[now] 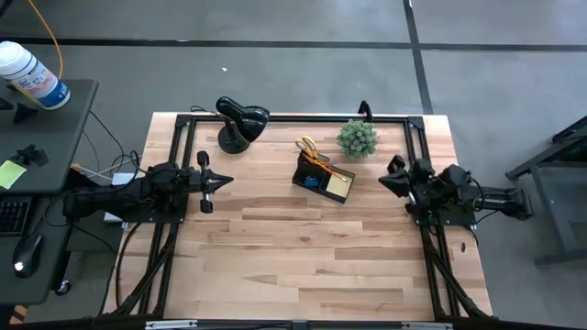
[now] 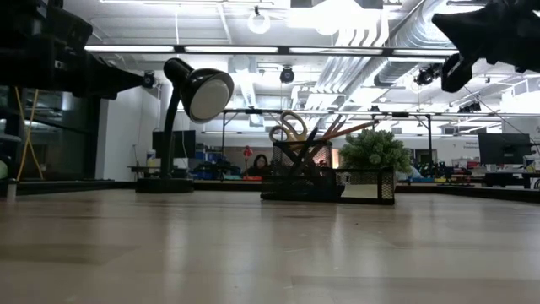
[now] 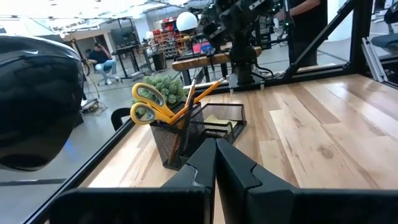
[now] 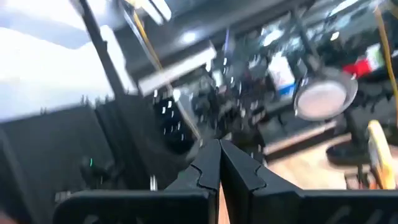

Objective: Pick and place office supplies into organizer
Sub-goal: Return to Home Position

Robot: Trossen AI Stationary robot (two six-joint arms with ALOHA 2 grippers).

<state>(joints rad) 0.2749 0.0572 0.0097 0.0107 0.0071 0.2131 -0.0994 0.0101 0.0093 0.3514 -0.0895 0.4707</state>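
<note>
From where I stand the sorting looks finished. The black mesh organizer (image 3: 176, 140) sits toward the far middle of the wooden table (image 1: 303, 266). It is just beside the small potted plant (image 1: 357, 138) and apart from the black desk lamp (image 1: 240, 120). The orange-handled scissors (image 3: 148, 103) stand handles-up in its taller compartment, along with pencils (image 3: 208, 91). The yellow sticky-note pad (image 3: 217, 122) lies in the lower tray next to them, and a small blue block (image 1: 314, 181) shows in there from above. Every supply I can make out is inside the caddy.

Neither arm is on the work. The left gripper (image 1: 220, 181) hangs over the table's left side, pointed at the organizer, its fingers pressed together with nothing between them. The right gripper (image 1: 387, 180) is raised over the right side, its fingers likewise closed and empty.

I take the step in hand to be the trip home rather than another pick. The next move asks little of either arm. Each should fold to its rest posture with the jaws kept together. The right arm should swing clear of the plant, which stands nearest it, and the left should stay clear of the lamp. Nothing needs gripping, and the organizer is best left undisturbed where it stands.
</note>
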